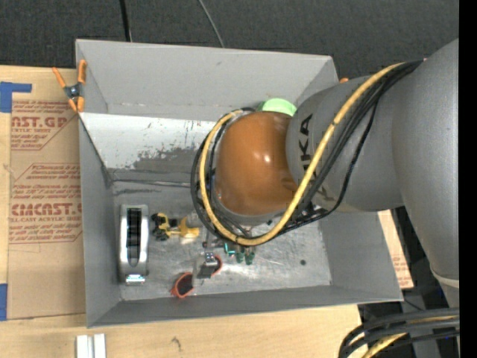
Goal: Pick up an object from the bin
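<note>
My gripper (223,253) pokes out from under the arm's orange dome, low over the bin floor near the front middle. Just left of it lies a small yellow and black toy-like piece (170,227). Below and left of it, near the front wall, a small red curved fingertip of the gripper shows, joined to it by a dark link. Whether anything is held is hidden by the dome.
A silver and black oblong thing like a tape dispenser (133,245) lies along the bin's left wall. A light green rounded thing (279,107) peeks out behind the dome at the back wall. The arm covers the bin's right half.
</note>
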Tool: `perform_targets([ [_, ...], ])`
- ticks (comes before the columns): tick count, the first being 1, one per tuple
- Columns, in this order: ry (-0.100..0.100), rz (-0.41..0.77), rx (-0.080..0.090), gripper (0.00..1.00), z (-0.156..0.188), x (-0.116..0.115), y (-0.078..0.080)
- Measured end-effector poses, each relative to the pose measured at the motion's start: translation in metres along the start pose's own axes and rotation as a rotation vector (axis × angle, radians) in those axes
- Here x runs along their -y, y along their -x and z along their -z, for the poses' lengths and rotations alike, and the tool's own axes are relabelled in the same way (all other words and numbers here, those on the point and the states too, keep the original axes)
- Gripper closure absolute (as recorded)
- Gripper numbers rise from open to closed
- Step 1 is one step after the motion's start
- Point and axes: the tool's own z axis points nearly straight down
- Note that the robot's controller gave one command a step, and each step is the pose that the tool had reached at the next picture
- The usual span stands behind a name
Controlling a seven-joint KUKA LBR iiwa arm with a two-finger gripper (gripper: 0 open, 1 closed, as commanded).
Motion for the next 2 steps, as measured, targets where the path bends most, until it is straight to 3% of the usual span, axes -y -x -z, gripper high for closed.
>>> perform_targets([
  [1, 0.002, -0.007, 0.004, 1.0, -0.0856, -0.0421, 0.0787],
  [2, 0.002, -0.007, 0.004, 1.0, -0.0857, -0.0421, 0.0787],
])
